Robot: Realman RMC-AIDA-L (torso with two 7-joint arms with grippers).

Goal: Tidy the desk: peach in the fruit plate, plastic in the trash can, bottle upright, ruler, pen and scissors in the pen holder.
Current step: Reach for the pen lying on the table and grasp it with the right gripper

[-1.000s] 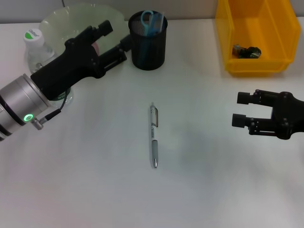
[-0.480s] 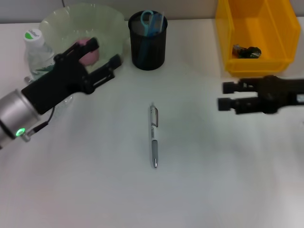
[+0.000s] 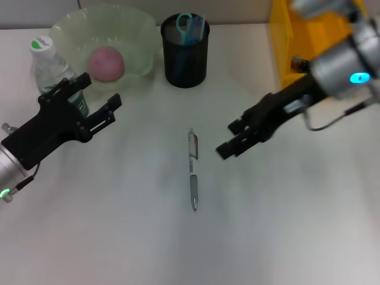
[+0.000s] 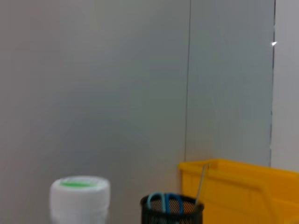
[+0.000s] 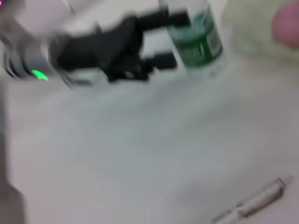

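1. Since the earlier frames my right tool [image 3: 233, 138] has swung in from the right edge toward the middle of the bench [image 3: 119, 237], and my left tool [image 3: 98, 100] has pulled back from the fruit plate [image 3: 71, 27], so the peach [image 3: 106, 63] in it is now uncovered.
2. My right tool now hangs just to the right of the pen [image 3: 192, 169], not touching it. Its fingers are spread and hold nothing.
3. My left tool is also spread and empty, near the upright bottle [image 3: 50, 74].
4. I see the pen flat on the bench, alone in the middle, pointing toward me and away from the pen holder [image 3: 186, 56]. The scissors [image 3: 189, 27] already stand inside the holder. The yellow trash can [image 3: 320, 47] has something dark in it.
5. I judge the pen is the last item to move.
6. What worries me: the pen is thin and round, so a sideways touch from one finger can roll it away before the grasp closes.
7. If I grasp it far from its middle, it may tilt in the fingers and hit the holder rim or the scissors at insertion.
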